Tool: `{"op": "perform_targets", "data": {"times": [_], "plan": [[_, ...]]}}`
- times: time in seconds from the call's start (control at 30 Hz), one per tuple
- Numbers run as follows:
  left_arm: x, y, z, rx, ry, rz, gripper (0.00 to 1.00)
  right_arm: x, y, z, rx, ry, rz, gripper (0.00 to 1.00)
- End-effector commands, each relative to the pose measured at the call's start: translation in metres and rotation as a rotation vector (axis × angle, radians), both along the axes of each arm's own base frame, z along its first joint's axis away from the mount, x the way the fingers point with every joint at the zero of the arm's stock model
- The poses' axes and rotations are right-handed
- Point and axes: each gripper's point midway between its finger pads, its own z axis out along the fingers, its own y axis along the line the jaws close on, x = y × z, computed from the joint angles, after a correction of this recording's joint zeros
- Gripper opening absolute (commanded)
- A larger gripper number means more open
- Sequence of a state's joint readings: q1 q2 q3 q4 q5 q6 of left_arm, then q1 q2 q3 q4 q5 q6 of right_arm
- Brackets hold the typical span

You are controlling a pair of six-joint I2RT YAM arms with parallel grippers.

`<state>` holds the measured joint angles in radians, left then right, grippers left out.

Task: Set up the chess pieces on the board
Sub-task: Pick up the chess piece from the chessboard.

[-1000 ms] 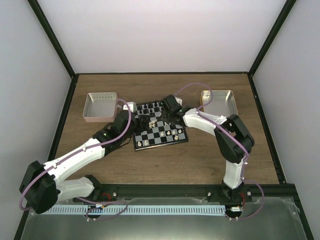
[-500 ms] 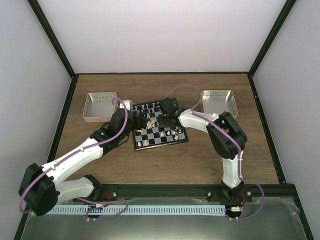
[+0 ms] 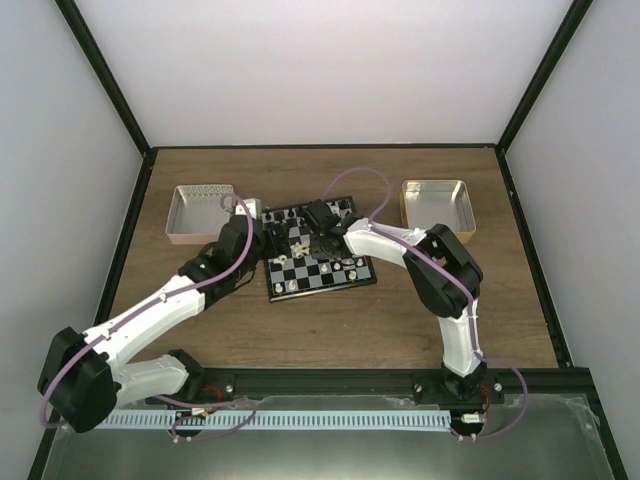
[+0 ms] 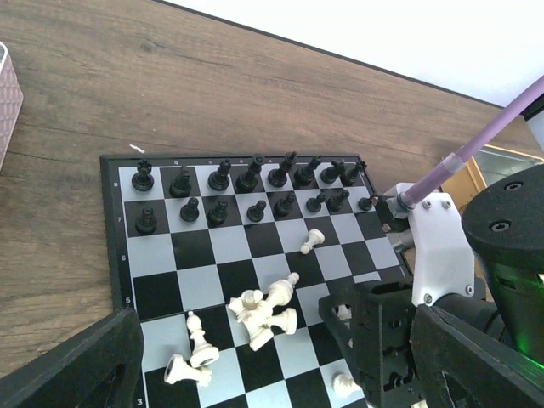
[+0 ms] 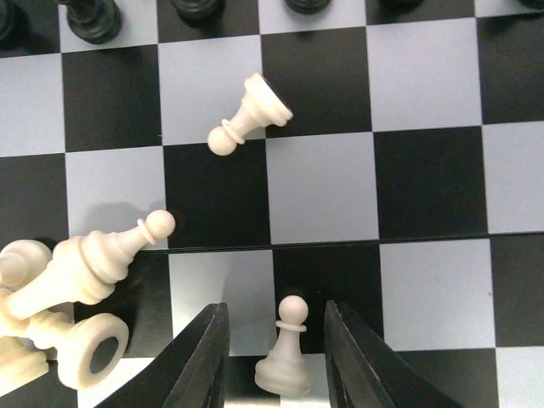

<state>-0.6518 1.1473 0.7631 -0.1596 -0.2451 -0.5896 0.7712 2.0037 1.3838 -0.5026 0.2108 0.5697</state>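
Right wrist view: a tipped cream pawn (image 5: pixel 285 361) lies between the right gripper's (image 5: pixel 275 316) part-open jaws, touching neither side. The left gripper's (image 3: pixel 262 243) jaws gape wide, empty.

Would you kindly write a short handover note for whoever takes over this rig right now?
Left pincer: open, empty, at the left edge of the board.
Right pincer: open, straddling a tipped white pawn, not gripping.
Done: black pieces lined up in the two far rows.
Left: a heap of white pieces and one lone pawn lie tipped mid-board; stand them on their squares.
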Motion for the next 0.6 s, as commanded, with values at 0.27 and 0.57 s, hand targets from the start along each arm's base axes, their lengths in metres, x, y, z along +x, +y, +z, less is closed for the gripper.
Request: {"op": "perform_targets", "data": {"times": [0.27,0.57], "plan": [[0.001,0.006,-0.003,0.003,0.005,0.003,0.88,-0.017,-0.011,-0.019,-0.075,0.072,-0.012,0.11],[0.002,0.006,0.0,-0.032,0.017,-0.004,0.88,-0.003,0.001,0.012,0.011,-0.065,0.033,0.09]]}}
